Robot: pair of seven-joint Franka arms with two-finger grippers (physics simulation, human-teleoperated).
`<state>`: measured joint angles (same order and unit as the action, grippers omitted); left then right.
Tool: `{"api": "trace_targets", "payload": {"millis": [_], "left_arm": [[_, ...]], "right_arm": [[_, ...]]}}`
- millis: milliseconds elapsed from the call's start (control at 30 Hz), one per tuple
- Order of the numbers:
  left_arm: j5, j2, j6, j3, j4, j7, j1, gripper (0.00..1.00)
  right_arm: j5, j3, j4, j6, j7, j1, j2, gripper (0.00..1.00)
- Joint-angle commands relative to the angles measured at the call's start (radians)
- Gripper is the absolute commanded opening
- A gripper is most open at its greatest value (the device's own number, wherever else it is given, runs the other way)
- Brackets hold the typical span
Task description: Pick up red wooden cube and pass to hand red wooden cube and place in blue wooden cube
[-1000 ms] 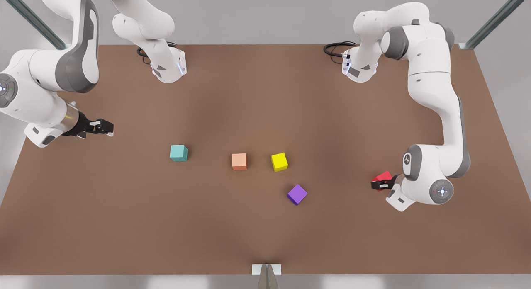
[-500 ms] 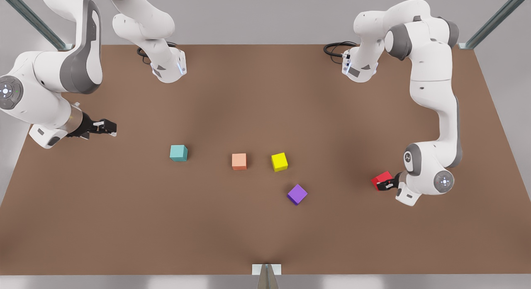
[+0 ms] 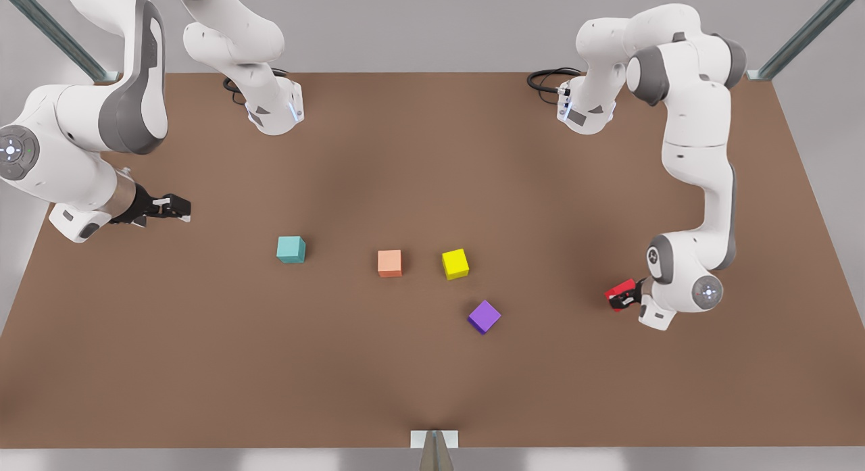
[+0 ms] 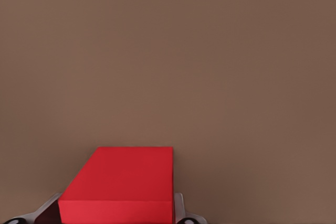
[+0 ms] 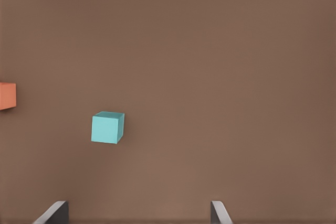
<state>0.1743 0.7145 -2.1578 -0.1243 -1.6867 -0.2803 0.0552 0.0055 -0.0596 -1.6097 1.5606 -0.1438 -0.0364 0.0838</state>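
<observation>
The red wooden cube [image 3: 620,290] rests low over the brown table [image 3: 432,376] at the front view's right. My left gripper [image 3: 619,301] is shut on it. In the left wrist view the red wooden cube [image 4: 126,182] sits between the two fingers [image 4: 179,211], which press on its sides. The blue wooden cube [image 3: 290,249], teal in colour, stands alone left of the middle. My right gripper [image 3: 178,207] hangs open at the front view's far left, well apart from the blue wooden cube [image 5: 107,127], with nothing between the fingers of the right gripper [image 5: 137,214].
A salmon-orange cube [image 3: 389,263], a yellow cube [image 3: 455,263] and a purple cube [image 3: 484,316] lie between the two grippers. The salmon-orange cube [image 5: 6,95] also shows in the right wrist view. Both arm bases stand at the table's far edge.
The left arm has sunk lower and settled around the red cube. The right gripper shifted slightly toward the front view's right. The cubes on the table have not moved.
</observation>
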Motion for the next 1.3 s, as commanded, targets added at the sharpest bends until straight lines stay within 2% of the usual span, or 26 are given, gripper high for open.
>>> {"api": "trace_targets", "payload": {"millis": [0, 33, 100, 233, 300, 333, 367, 400, 467, 533, 600, 633, 667, 700, 833, 933, 1067, 1267], "left_arm": [[-0.001, 0.005, -0.057, 0.000, 0.001, -0.045, 0.000, 1.00], [0.004, 0.006, -0.057, 0.000, 0.001, -0.045, 0.000, 1.00], [0.034, 0.005, -0.056, 0.000, 0.002, -0.045, 0.000, 0.72], [0.031, 0.002, -0.047, 0.028, 0.012, -0.037, -0.002, 0.66], [0.028, 0.002, 0.007, 0.078, 0.083, -0.034, 0.008, 0.65], [0.027, 0.002, 0.152, 0.121, 0.181, -0.031, 0.002, 0.63], [0.030, 0.005, 0.337, 0.169, 0.317, -0.031, 0.002, 0.63], [0.031, 0.006, 0.407, 0.236, 0.369, -0.031, 0.003, 0.63], [0.129, 0.008, 0.421, 0.383, 0.387, -0.036, 0.003, 0.63], [0.272, 0.057, 0.463, 0.491, 0.459, -0.030, 0.005, 0.63], [0.376, 0.114, 0.455, 0.571, 0.516, -0.030, 0.008, 0.63], [0.433, 0.152, 0.450, 0.603, 0.542, -0.036, 0.009, 0.63], [0.556, 0.181, 0.386, 0.607, 0.547, -0.031, 0.011, 0.63], [0.602, 0.207, 0.325, 0.637, 0.548, -0.005, 0.015, 0.63], [0.761, 0.267, 0.230, 0.690, 0.547, 0.179, 0.018, 0.63], [0.833, 0.304, 0.196, 0.710, 0.545, 0.289, 0.040, 0.63], [0.858, 0.321, 0.176, 0.713, 0.544, 0.424, 0.040, 0.60], [0.909, 0.336, 0.115, 0.715, 0.544, 0.458, 0.049, 0.60]], "right_arm": [[0.001, 0.000, -0.001, 0.000, -0.007, 0.000, -0.001, 1.00], [0.001, 0.000, -0.001, 0.000, -0.007, 0.000, -0.001, 1.00], [0.001, 0.000, -0.002, 0.000, -0.007, 0.000, -0.001, 1.00], [0.001, 0.000, -0.003, 0.000, -0.007, 0.000, -0.001, 1.00], [-0.002, 0.003, -0.003, 0.004, -0.010, -0.002, 0.001, 1.00], [0.060, 0.006, 0.001, 0.012, -0.023, -0.014, 0.028, 1.00], [0.224, 0.004, 0.028, 0.018, -0.135, -0.006, 0.085, 1.00], [0.395, 0.007, 0.068, 0.012, -0.174, -0.017, 0.163, 1.00], [0.663, 0.012, 0.214, 0.015, -0.289, -0.034, 0.387, 1.00], [0.890, 0.018, 0.352, 0.021, -0.496, -0.054, 0.539, 1.00], [1.001, 0.061, 0.496, 0.062, -0.766, -0.059, 0.669, 1.00], [1.005, 0.078, 0.496, 0.110, -0.908, -0.059, 0.676, 1.00], [1.018, 0.106, 0.495, 0.151, -1.011, -0.059, 0.689, 1.00], [1.100, 0.113, 0.495, 0.180, -1.120, -0.059, 0.714, 1.00], [1.188, 0.113, 0.488, 0.225, -1.545, -0.097, 0.758, 1.00], [1.220, 0.113, 0.453, 0.225, -1.685, -0.095, 0.757, 1.00], [1.288, 0.115, 0.387, 0.225, -1.726, -0.109, 0.745, 1.00], [1.349, 0.115, 0.294, 0.233, -1.903, -0.161, 0.692, 1.00]]}}
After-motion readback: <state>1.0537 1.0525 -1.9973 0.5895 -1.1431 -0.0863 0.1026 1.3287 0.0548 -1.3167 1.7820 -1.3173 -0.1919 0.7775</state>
